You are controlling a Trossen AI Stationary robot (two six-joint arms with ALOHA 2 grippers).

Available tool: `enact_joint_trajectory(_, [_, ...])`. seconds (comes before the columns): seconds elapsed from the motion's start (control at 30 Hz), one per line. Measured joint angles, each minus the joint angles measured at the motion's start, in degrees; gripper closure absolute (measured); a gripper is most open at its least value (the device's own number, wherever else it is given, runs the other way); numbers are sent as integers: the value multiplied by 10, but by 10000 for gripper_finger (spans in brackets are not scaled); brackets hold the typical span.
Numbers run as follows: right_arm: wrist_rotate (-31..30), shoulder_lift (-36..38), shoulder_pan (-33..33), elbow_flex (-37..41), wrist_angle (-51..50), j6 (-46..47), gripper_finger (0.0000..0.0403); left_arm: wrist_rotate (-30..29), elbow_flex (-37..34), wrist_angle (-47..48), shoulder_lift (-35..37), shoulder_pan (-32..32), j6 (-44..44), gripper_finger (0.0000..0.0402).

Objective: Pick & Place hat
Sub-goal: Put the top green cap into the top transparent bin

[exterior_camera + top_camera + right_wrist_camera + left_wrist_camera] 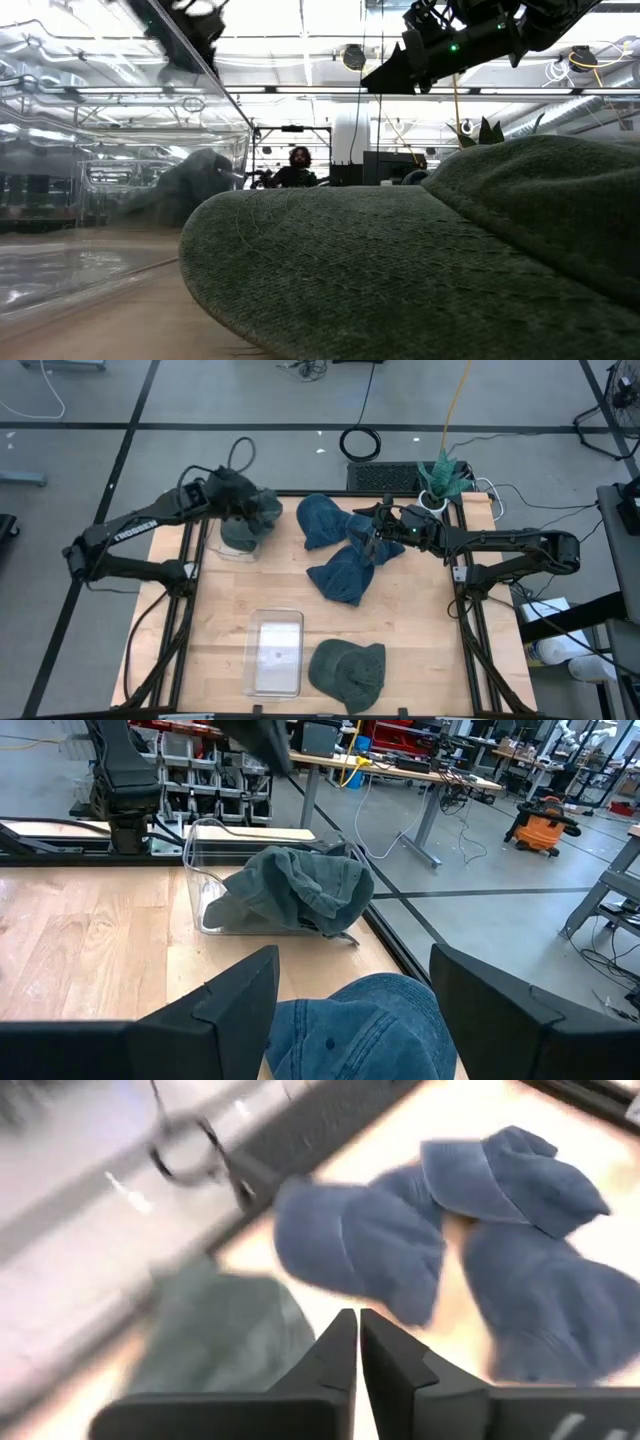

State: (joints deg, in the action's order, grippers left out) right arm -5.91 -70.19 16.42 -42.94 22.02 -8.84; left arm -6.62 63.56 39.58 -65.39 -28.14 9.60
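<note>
Left gripper (262,510), jaws together and empty, is reaching over a green hat (243,525) lying in a clear bin (232,548) at the worktop's far left corner; right gripper (374,532), jaws apart, is hovering over blue hats (345,555) near the far edge

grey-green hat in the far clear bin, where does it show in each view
High view: the grey-green fabric hat sits at the table's far left, draped in the clear plastic bin.
Low view: blurred, seen through the near bin wall, left of centre.
Left wrist view: lower left, beside the shut left pincer.
Right wrist view: centre, slumped over the bin's rim.
Shared landmark: the blue denim hats beside it.
</note>
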Motion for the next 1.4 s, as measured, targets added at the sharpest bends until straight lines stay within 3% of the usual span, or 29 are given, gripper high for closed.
enact_joint_trajectory(0.13, [0,0,0,0,4,1,156,-182,105,79,-73,89,-35,391])
enact_joint_trajectory(0.23, [0,0,0,0,5,1,156,-254,167,153,-145,130,-73,355])
enact_joint_trajectory(0.33, [0,0,0,0,4,2,156,-260,197,217,-217,136,-73,299])
enact_joint_trajectory(0.53, [0,0,0,0,4,2,156,-255,201,223,-319,106,-56,196])
enact_joint_trajectory(0.77, [0,0,0,0,4,2,156,-254,201,224,-393,75,-7,147])
enact_joint_trajectory(1.2, [0,0,0,0,4,2,156,-254,201,240,-431,44,-2,174])
enact_joint_trajectory(1.3, [0,0,0,0,3,1,156,-254,201,248,-429,36,6,198])
enact_joint_trajectory(1.4, [0,0,0,0,2,1,156,-253,201,270,-428,31,21,249])
